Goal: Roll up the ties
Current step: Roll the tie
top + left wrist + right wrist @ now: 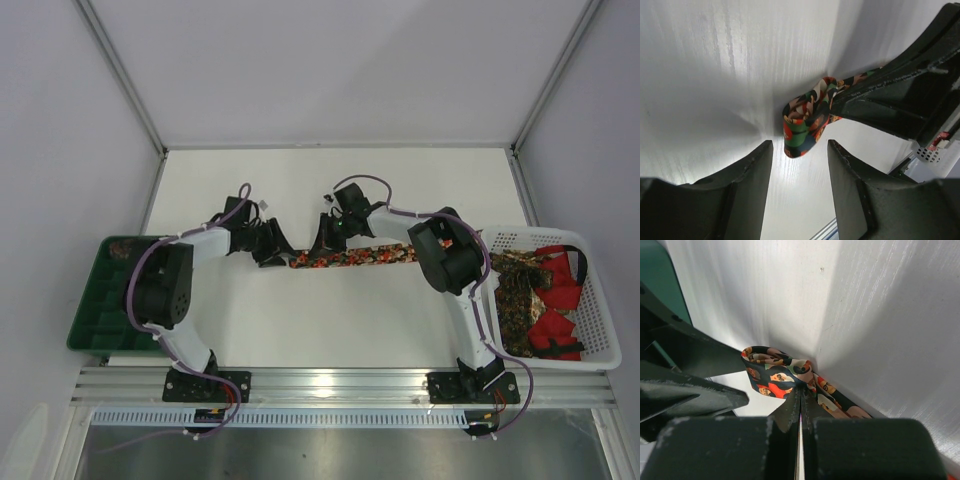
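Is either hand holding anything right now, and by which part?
The right hand pinches the tie just behind its folded-over end; the left hand is open, gripping nothing.

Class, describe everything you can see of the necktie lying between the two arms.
The necktie is a narrow fabric strip, dark with small red, green and cream motifs. It lies flat across the white table, its left end curled up into a loose loop. The shut right claw pinches it just behind the loop; the open left claw straddles the loop without gripping.
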